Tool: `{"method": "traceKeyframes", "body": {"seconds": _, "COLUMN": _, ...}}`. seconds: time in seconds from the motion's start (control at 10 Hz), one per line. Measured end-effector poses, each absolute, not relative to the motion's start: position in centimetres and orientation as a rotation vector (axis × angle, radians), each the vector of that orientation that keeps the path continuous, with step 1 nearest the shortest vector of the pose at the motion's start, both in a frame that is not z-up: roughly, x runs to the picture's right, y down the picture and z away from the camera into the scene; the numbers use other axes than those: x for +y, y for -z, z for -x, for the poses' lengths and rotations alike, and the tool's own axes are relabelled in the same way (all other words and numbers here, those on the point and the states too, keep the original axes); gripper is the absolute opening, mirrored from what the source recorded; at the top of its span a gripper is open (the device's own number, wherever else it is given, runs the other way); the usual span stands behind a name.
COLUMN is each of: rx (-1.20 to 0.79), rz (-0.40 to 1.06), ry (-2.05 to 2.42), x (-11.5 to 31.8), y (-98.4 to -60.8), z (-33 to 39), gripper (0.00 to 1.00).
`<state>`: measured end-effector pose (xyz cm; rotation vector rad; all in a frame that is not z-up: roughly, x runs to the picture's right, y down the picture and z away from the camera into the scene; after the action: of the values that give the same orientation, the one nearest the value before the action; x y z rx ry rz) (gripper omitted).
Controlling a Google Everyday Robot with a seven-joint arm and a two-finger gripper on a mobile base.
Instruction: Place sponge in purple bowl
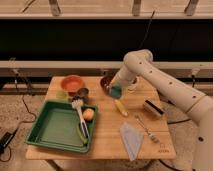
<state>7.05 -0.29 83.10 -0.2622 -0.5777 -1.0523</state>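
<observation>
Camera view shows the arm reaching in from the picture's right and bending down over the back of the table. The gripper hangs at its end, just off the purple bowl. The sponge sits at the gripper's tip as a small teal patch. It seems clamped there and held clear of the tabletop, though the contact itself is too small to make out.

What matters for the coming move is where the bowl lies from the sponge. It is immediately toward the picture's left and a little farther back, with its near rim right beside the sponge's edge. The sponge is not yet over the dark inside. By my reading only a short sideways carry is left, over the rim and toward the bowl's middle, and then the release.

The sponge is smaller than the bowl's opening, so how it is turned should matter little. The main risk is clipping the rim if the carry runs too low.

The orange bowl stands well apart, farther to the left and out of the way.
</observation>
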Motion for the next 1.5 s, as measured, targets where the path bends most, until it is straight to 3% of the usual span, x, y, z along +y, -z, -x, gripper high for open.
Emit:
{"method": "traceKeyframes", "body": {"seconds": 0.5, "rx": -0.606, "rz": 0.225, "ry": 1.11, "x": -3.8, "y": -87.2, "z": -3.1, "gripper": 0.01}}
{"method": "traceKeyframes", "body": {"seconds": 0.6, "rx": -0.591, "rz": 0.224, "ry": 1.114, "x": -4.2, "y": -88.1, "z": -3.1, "gripper": 0.07}}
{"method": "traceKeyframes", "body": {"seconds": 1.3, "rx": -0.491, "rz": 0.202, "ry": 1.092, "x": -8.0, "y": -91.7, "z": -4.4, "gripper": 0.76}}
{"method": "traceKeyframes", "body": {"seconds": 1.5, "rx": -0.487, "rz": 0.199, "ry": 1.076, "x": -8.4, "y": -92.0, "z": -5.5, "gripper": 0.8}}
